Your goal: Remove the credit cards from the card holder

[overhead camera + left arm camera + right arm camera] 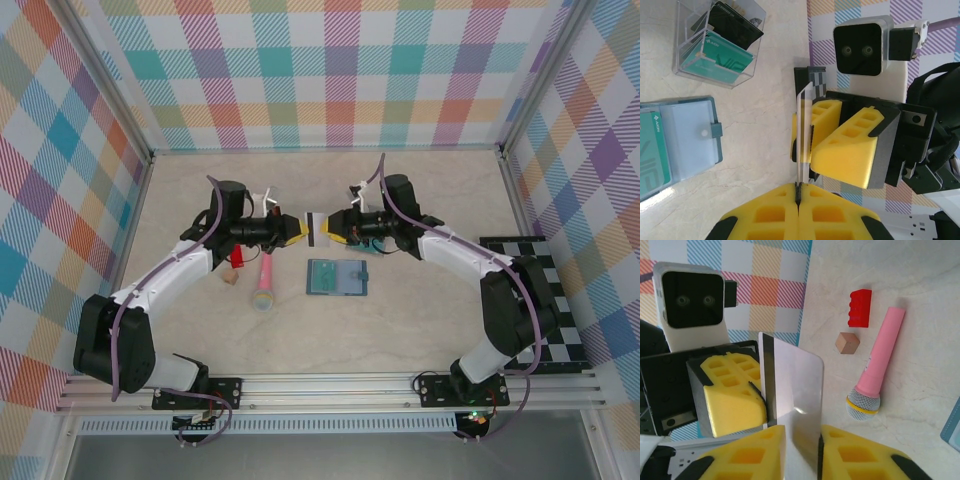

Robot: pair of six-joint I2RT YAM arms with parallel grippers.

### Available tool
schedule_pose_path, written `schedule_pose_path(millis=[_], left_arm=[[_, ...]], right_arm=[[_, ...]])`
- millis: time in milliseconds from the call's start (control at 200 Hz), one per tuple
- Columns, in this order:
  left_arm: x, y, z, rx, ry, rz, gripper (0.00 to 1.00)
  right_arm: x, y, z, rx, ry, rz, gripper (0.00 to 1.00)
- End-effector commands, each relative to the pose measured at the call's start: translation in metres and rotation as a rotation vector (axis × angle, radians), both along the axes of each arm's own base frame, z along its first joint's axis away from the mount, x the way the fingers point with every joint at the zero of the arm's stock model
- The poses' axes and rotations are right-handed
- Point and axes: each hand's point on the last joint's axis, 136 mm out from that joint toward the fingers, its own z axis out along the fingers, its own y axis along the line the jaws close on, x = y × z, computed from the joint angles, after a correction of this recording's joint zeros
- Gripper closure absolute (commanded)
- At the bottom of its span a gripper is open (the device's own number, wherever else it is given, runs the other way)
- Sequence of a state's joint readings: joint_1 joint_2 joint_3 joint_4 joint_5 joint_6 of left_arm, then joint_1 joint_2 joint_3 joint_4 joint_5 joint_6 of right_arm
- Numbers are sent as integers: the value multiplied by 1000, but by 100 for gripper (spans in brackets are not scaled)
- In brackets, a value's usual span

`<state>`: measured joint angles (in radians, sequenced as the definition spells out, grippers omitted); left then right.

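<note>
Now, grey card [792,385]: edge-on from left wrist, running gripper to gripper
left gripper [798,192]: pinching card's end
right gripper [802,440]: flanks card; grip unclear

Far table [330,180] bare, card holder [337,277] and microphone [266,283] crowd centre

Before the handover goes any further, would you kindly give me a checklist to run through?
1. Left pincer clamped on the grey card: ok.
2. Right pincer closed firmly on it: cannot tell; its fingers flank the card.
3. Card held clear of the table: ok.
4. Card holder lying open: ok.
5. Card holder emptied: not ok; a teal card sits inside.
</note>
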<state>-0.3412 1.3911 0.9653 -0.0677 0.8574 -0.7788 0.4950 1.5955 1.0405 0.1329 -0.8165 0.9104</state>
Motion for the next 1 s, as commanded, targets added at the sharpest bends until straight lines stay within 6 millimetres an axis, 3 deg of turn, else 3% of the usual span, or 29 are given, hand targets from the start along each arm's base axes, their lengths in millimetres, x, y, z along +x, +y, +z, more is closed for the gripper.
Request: schedule_pose_path(millis=[0,85,250,360,480,700,825,995], left_arm=[[-3,4,5,-19,-7,1,100],[-2,10,-4,32,16,26,100],[-5,36,-36,256,86,107,63],[-8,58,-50,401,100,166,38],[-12,76,-57,503,91,201,22],[-13,99,-64,601,84,275,9],[-13,106,-66,629,67,299,0],[-17,112,-67,657,53,300,0]], right_arm=[[3,4,19,26,-47,26,88],[5,0,15,-16,-55,8,97],[14,-21,-1,-203,-115,-80,100],[25,-51,-9,-385,-202,-173,100],[38,-88,-10,-611,-336,-258,100],[63,-133,10,-864,-584,-350,100],[84,-139,22,-894,-711,-328,100],[114,-138,25,-907,-803,-187,100]])
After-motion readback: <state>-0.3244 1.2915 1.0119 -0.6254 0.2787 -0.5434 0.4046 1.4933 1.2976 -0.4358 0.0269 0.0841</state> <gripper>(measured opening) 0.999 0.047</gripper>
